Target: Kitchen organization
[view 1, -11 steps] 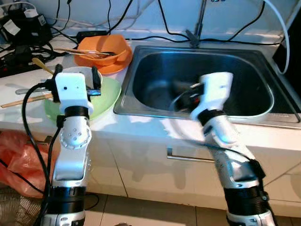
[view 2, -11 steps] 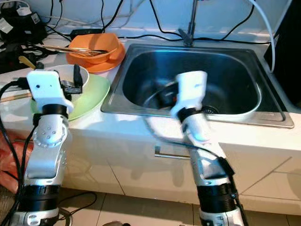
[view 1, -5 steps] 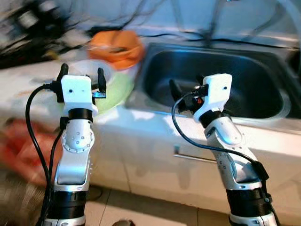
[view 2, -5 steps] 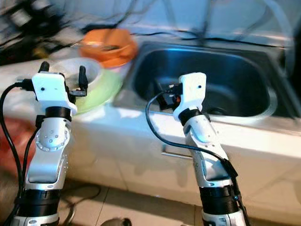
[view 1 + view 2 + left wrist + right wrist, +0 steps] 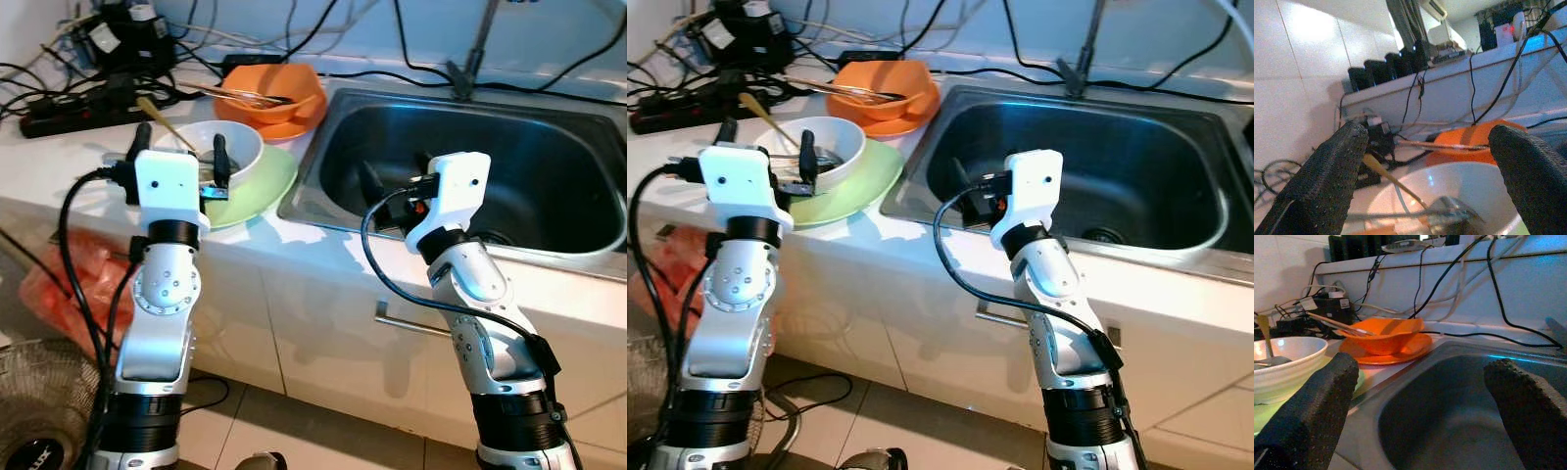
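My left gripper [image 5: 178, 154], fingers spread wide and empty, hovers at the counter's front edge over the white bowl [image 5: 220, 148] on the green plate [image 5: 265, 183]. Right gripper [image 5: 392, 186], also wide, waits over the sink [image 5: 549, 162]. I judge: straddle one rim wall, avoiding the utensils inside.

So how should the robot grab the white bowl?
Probably by the near rim of the white bowl, one finger inside and one outside, coming from above. It sits upright on the green plate with utensils inside, just ahead of the open left gripper.
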Robot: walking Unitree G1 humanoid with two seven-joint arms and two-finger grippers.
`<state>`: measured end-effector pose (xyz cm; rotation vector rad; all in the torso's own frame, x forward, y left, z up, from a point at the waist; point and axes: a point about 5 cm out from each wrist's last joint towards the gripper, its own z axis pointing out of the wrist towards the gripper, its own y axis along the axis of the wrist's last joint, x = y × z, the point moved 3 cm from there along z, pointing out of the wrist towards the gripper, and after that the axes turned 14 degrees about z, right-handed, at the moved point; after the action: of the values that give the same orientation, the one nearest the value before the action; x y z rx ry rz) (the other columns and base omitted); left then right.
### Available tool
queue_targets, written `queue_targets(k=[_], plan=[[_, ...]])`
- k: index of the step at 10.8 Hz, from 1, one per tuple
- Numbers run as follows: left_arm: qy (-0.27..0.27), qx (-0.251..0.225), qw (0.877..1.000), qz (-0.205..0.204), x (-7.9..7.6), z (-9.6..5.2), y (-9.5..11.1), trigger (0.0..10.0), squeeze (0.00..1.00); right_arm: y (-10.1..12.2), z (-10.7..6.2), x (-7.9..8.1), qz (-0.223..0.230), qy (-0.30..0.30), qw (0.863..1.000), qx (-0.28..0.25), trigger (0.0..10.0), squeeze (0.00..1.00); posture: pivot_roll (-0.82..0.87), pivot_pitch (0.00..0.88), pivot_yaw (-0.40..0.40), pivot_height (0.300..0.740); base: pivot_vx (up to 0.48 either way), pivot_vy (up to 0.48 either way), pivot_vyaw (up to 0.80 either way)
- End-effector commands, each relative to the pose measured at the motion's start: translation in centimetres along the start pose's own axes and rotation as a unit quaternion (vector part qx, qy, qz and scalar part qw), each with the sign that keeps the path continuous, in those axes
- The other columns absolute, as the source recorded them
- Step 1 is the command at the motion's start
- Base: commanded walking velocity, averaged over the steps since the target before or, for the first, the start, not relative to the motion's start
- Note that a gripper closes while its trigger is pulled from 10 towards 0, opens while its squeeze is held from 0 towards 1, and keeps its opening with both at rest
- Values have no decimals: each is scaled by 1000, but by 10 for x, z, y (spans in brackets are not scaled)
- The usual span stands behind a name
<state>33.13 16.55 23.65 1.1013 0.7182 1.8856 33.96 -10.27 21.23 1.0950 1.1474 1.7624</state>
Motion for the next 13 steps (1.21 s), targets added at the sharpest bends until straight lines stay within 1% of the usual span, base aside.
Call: queue_targets(k=[1, 2, 3, 4, 5, 6, 7, 8, 9, 10, 11, 12, 13], plan=[[28, -3, 999, 22, 11, 3, 3, 10000, 0, 3, 0, 1, -1, 2, 1000, -7, 10000, 0, 7, 75, 41, 740, 0, 0, 0], [52, 13, 998, 44, 21, 3, -4, 10000, 0, 5, 1, 2, -3, 6, 1000, -9, 10000, 0, 10, 74, 38, 740, 0, 0, 0], [66, 21, 996, 51, 28, 4, -7, 10000, 0, 5, 1, 2, -5, 7, 1000, -9, 10000, 0, 10, 74, 38, 740, 0, 0, 0], [75, 39, 995, 49, 34, 3, -12, 10000, 0, 5, 2, 2, -6, 11, 1000, -5, 10000, 0, 13, 74, 37, 740, 0, 0, 0], [78, 50, 994, 50, 37, 1, -17, 10000, 0, 5, 3, 5, -2, 21, 1000, -1, 10000, 0, 21, 72, 35, 740, 0, 0, 0], [84, 52, 994, 51, 41, 0, -17, 10000, 0, 6, 4, 7, 9, 32, 999, 2, 10000, 0, 24, 72, 36, 740, 0, 0, 0], [94, 53, 993, 50, 46, -2, -15, 10000, 0, 6, 5, 12, 33, 54, 998, 15, 10000, 0, 28, 72, 35, 740, 0, 0, 0], [100, 59, 993, 36, 49, -4, -15, 10000, 0, 5, 4, 14, 34, 63, 997, 19, 10000, 0, 28, 72, 35, 740, 0, 0, 0], [112, 67, 991, 9, 59, -8, -17, 10000, 0, 3, 2, 15, 24, 70, 997, 24, 10000, 0, 36, 77, 31, 740, 0, 0, 0], [125, 76, 989, -4, 71, -11, -24, 10000, 0, -3, 1, 15, 24, 71, 997, 32, 10000, 0, 48, 78, 23, 740, 0, 0, 0], [135, 92, 986, -21, 75, -13, -30, 10000, 0, -5, 1, 17, 25, 74, 996, 36, 10000, 0, 50, 78, 23, 740, 0, 0, 0], [141, 109, 982, -55, 74, -14, -35, 10000, 0, -5, 2, 19, 25, 80, 996, 37, 10000, 0, 51, 77, 22, 740, 0, 0, 0], [141, 110, 982, -66, 73, -13, -35, 10000, 0, -5, 2, 19, 24, 81, 996, 37, 10000, 0, 48, 76, 22, 740, 0, 0, 0]])
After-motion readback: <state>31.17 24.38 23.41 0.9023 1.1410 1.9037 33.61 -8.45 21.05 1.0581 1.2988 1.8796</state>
